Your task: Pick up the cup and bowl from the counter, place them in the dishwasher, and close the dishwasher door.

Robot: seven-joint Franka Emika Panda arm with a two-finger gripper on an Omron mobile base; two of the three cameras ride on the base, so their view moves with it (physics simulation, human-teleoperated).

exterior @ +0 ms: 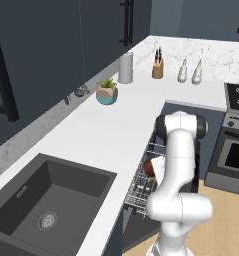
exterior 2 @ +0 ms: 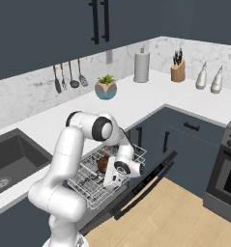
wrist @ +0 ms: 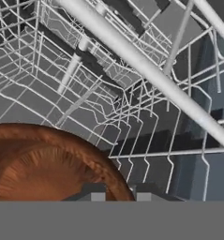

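The dark reddish-brown bowl [wrist: 43,168] is tipped on its side low inside the dishwasher's pulled-out wire rack [wrist: 146,70]. My gripper [wrist: 119,193] is shut on the bowl's rim, with the edge passing between the two dark fingertips [wrist: 95,192]. From the right base view the bowl [exterior 2: 103,164] sits in the rack [exterior 2: 85,189] with my hand beside it, and the dishwasher door [exterior 2: 145,184] hangs open and lowered. From the left base view the bowl [exterior: 149,168] peeks out beside my forearm above the rack [exterior: 140,191]. The cup is out of view. The white counter [exterior: 106,135] runs alongside.
A teal plant pot [exterior 2: 106,89], a grey canister [exterior 2: 141,66], a knife block [exterior 2: 177,72] and two bottles [exterior 2: 202,77] stand along the back of the counter. The dark sink [exterior: 46,200] lies to the left. The oven [exterior: 235,155] stands at the right.
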